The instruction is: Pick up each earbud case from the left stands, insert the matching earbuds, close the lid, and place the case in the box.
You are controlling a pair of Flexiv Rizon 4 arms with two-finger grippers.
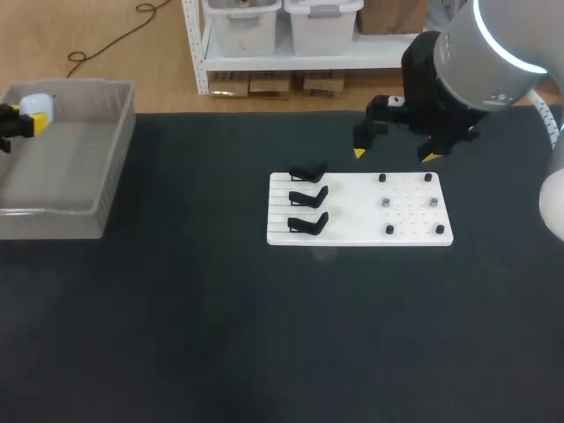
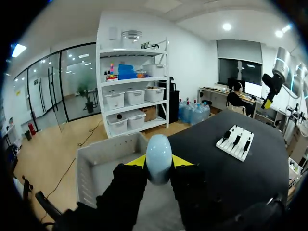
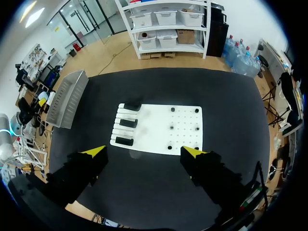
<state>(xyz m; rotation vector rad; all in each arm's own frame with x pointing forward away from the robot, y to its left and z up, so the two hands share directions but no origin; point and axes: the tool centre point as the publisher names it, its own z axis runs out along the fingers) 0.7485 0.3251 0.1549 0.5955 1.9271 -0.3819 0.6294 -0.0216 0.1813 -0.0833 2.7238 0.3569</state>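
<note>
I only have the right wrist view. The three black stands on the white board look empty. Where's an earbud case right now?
Observer: The left jaws are shut on a pale blue earbud case, seen in the left wrist view.
Operator: Over the table or the box?
Observer: Over the far end of the grey box, per the head view.
Operator: Lid open?
Observer: No open lid shows; it looks like a smooth closed oval.
</note>
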